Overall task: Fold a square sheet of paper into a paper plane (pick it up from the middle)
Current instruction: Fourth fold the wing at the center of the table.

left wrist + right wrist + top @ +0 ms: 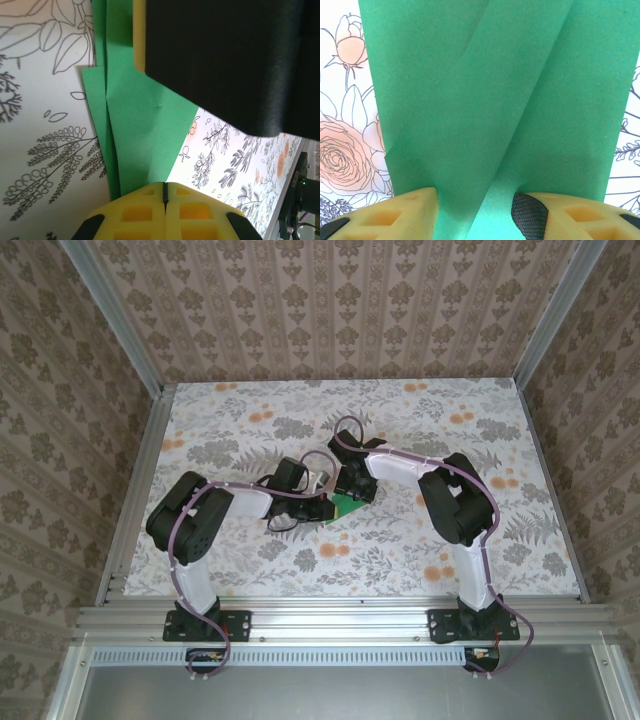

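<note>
Green paper (347,506), mostly covered, edges cropped

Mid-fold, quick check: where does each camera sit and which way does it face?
Top external: above and behind the bases, looking down at the table; left gripper and right gripper meet over the paper.
Left wrist: on the left arm, looking along its shut fingers at the paper; right arm looms above.
Right wrist: looking down between its parted fingers onto the paper.
Shared: all see the green paper.
</note>
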